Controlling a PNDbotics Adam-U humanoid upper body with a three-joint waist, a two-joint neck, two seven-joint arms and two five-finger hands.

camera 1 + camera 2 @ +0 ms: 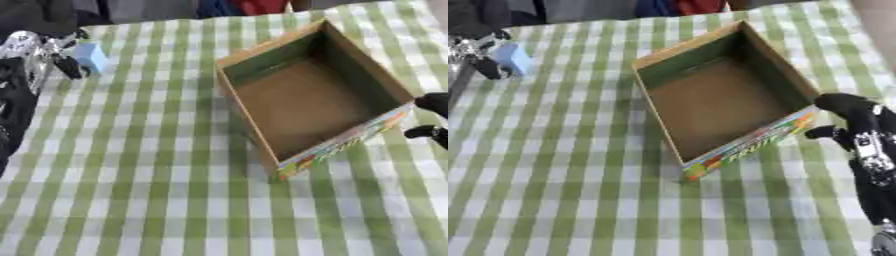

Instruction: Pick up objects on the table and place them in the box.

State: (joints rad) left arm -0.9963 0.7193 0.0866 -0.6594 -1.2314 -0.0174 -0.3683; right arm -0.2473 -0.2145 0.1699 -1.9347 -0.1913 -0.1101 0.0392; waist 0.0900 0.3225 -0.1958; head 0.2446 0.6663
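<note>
An open cardboard box (242, 111) stands askew on the green-and-white checked cloth, right of centre. Its brown floor is bare, and a colourful printed strip (750, 145) runs along its near rim. A small light-blue block (91, 56) sits at the upper left. My left hand (42, 50), silver and black, is at the block's left side, with dark fingers curled above and below it. At the box's near right corner is my black right hand (857, 125), fingers relaxed and holding nothing.
The checked tablecloth (149, 190) covers the whole table, with wide room in front of and left of the box. Dark, blue and red clothing (236, 6) shows past the far edge.
</note>
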